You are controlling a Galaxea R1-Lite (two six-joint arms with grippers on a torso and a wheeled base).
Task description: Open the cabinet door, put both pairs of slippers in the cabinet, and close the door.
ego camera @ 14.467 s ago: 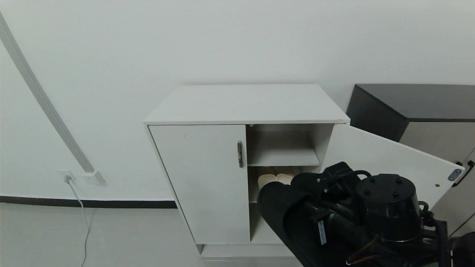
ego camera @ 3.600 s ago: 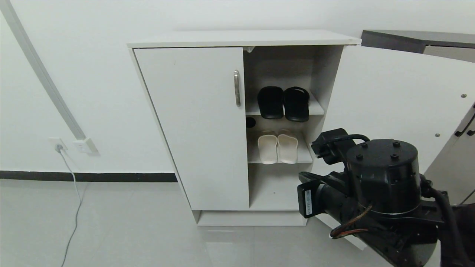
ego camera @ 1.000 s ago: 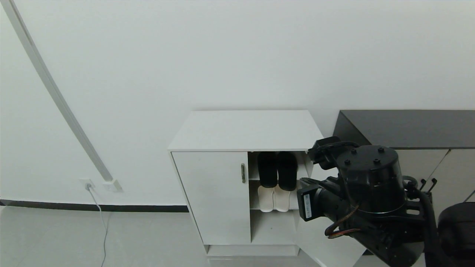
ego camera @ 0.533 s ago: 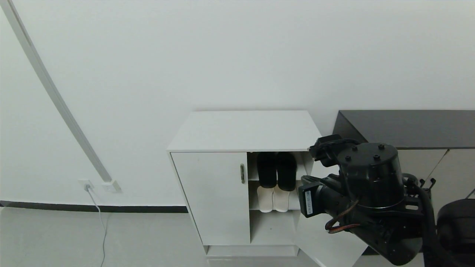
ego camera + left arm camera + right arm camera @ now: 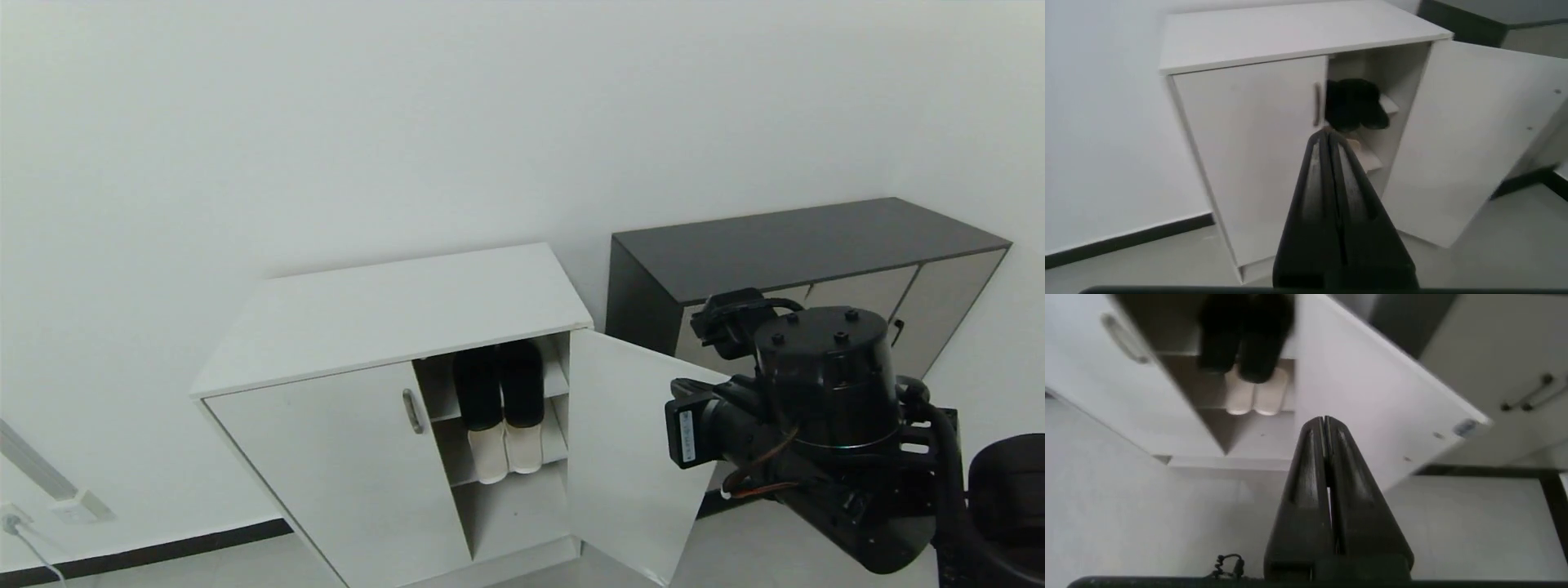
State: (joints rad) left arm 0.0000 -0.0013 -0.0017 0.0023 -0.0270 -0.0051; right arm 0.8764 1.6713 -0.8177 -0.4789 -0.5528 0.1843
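Find the cabinet [image 5: 392,306] with its right door [image 5: 629,441] swung wide toward the near side and its left door [image 5: 343,474] shut. Note the black slippers [image 5: 498,384] on the upper shelf, side by side and touching. Note the white slippers [image 5: 506,449] on the shelf directly below, paired the same way. Judge the separate shelves as keeping each pair together and inside the door's swing; cannot tell about any overhang past the shelf edges. Read the left hand [image 5: 1327,139] as clenched on nothing, pointed at the opening from the near left. Read the right hand [image 5: 1325,425] as clenched and empty too, aimed between the opening and the open door, touching neither. Take the pressed-together fingers as suited to pushing the panel flat rather than gripping it. Reckon only the door closing left to do.
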